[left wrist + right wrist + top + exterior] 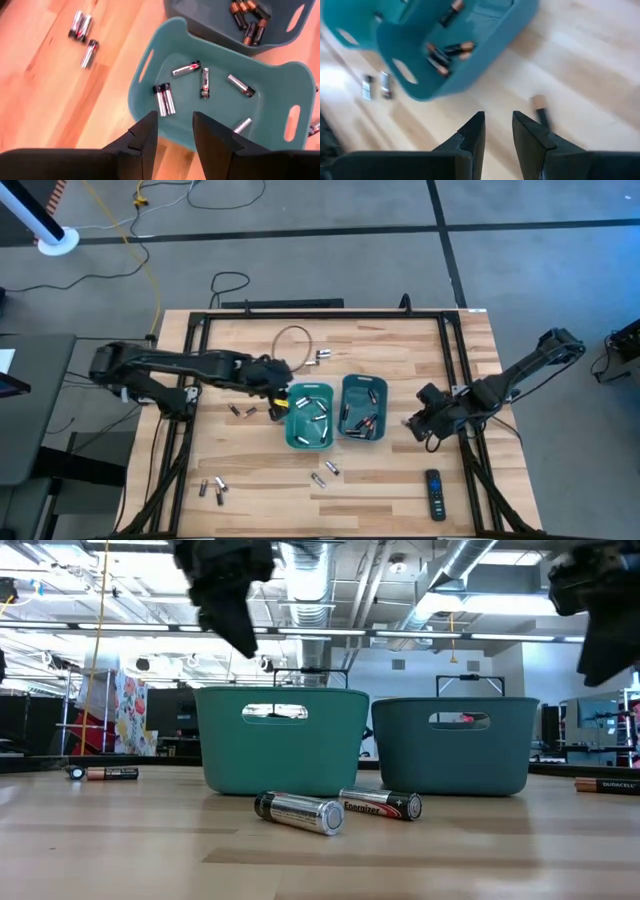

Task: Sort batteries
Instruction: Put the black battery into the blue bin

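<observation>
Two teal bins stand side by side mid-table. The left bin [296, 438] holds several silvery batteries [202, 82]; the right bin [352, 385] holds dark, copper-ended batteries [250, 22]. My left gripper [175, 117] hangs open above the left bin's left rim [283, 402], nothing between its fingers. My right gripper [497, 117] hangs open over bare table just right of the right bin [412, 425]. One dark battery [540, 112] lies on the wood beside its fingers, untouched. Loose batteries lie flat on the table [235, 410], [212, 488], [325, 473], [322, 357].
A black remote control [434, 494] lies near the front right. A thin cable loop [293, 340] sticks out from my left arm. Two batteries [300, 812] rest in front of the bins in the low view. A black frame [200, 330] borders the table.
</observation>
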Robot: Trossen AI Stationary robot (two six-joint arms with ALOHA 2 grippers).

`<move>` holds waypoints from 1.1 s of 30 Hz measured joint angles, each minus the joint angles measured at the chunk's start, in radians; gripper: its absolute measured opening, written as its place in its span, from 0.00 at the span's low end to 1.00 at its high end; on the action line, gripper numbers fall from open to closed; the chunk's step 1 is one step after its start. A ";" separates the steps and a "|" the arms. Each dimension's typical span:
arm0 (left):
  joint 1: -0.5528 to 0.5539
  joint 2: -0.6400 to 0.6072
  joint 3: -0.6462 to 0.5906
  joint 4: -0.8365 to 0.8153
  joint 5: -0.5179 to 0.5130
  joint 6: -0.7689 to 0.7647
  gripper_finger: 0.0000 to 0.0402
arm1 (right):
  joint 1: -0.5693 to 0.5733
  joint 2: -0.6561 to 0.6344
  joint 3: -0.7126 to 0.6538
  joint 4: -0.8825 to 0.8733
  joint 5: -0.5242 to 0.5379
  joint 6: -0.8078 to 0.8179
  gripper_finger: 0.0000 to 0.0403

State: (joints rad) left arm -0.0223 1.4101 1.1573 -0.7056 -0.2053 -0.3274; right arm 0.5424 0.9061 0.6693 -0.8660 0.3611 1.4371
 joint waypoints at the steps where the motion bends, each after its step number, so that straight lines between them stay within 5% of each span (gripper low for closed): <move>1: 0.000 -0.033 -0.037 0.028 -0.001 -0.018 0.30 | 0.000 0.002 0.000 -0.021 -0.001 -0.044 0.29; 7: 0.000 -0.192 -0.187 0.121 -0.004 -0.128 0.30 | -0.015 0.079 0.000 -0.045 -0.004 -0.299 0.29; 19: -0.001 -0.288 -0.221 0.125 -0.022 -0.185 0.30 | -0.072 0.331 0.000 -0.024 -0.046 -0.322 0.50; 33: -0.001 -0.283 -0.221 0.129 -0.020 -0.181 0.30 | -0.148 0.389 -0.144 0.205 -0.132 -0.360 0.44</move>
State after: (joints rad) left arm -0.0231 1.1275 0.9367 -0.5762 -0.2249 -0.5087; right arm 0.3939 1.2950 0.5250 -0.6609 0.2287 1.0767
